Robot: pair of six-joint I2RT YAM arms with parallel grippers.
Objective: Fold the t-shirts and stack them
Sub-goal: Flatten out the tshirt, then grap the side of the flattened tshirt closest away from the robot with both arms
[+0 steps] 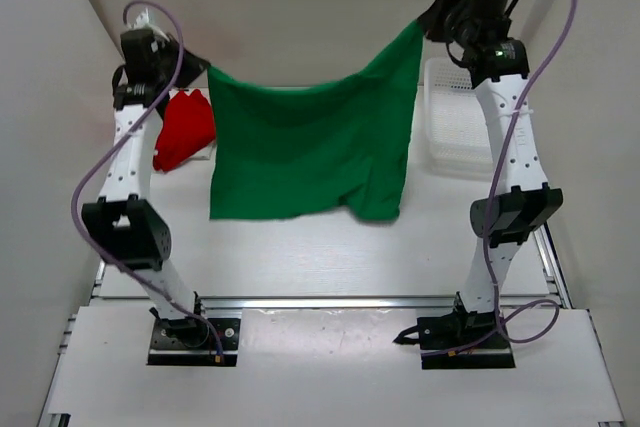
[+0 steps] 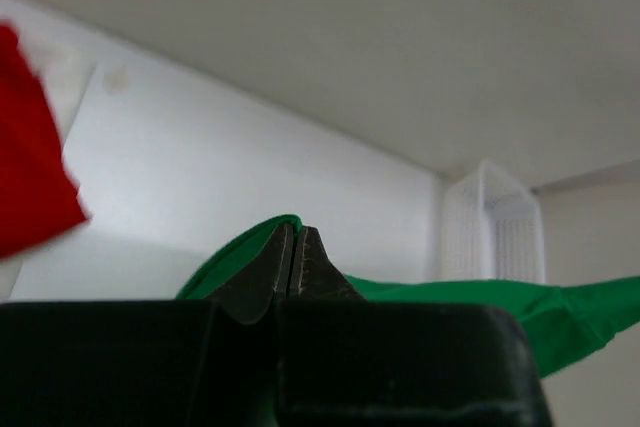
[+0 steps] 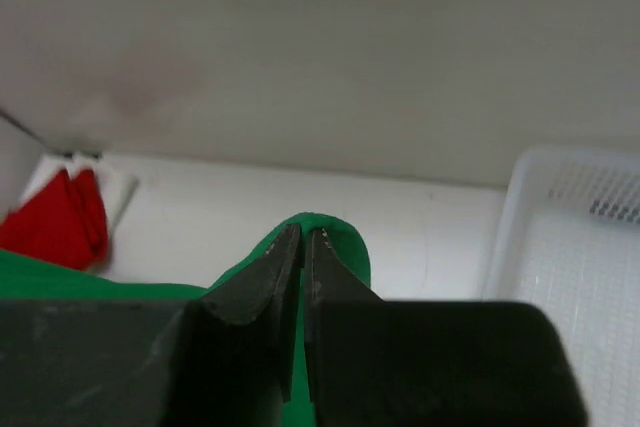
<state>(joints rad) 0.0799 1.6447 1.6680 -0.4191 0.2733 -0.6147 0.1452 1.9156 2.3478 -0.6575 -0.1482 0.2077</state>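
i'm watching the green t-shirt point(image 1: 300, 152) hanging stretched out between the two claws like a sheet on a line. the left claw point(image 1: 196, 67) is pinching one top corner; in the left wrist view its jaws are pressing together on a fold of green cloth. the right claw point(image 1: 428, 23) is gripping the other top corner the same way, with its jaws closed tight on the cloth. the top edge is sagging in the middle between the two grips. the bottom hem is dangling over the table point(image 1: 300, 257) and is rumpled at its right end; i cannot tell whether it is touching the surface. the red t-shirt point(image 1: 183, 135) is lying folded on top of a white folded cloth, just left of the hanging green one. the white basket point(image 1: 452, 132) is sitting at the right side of the table, beside the shirt's right edge.
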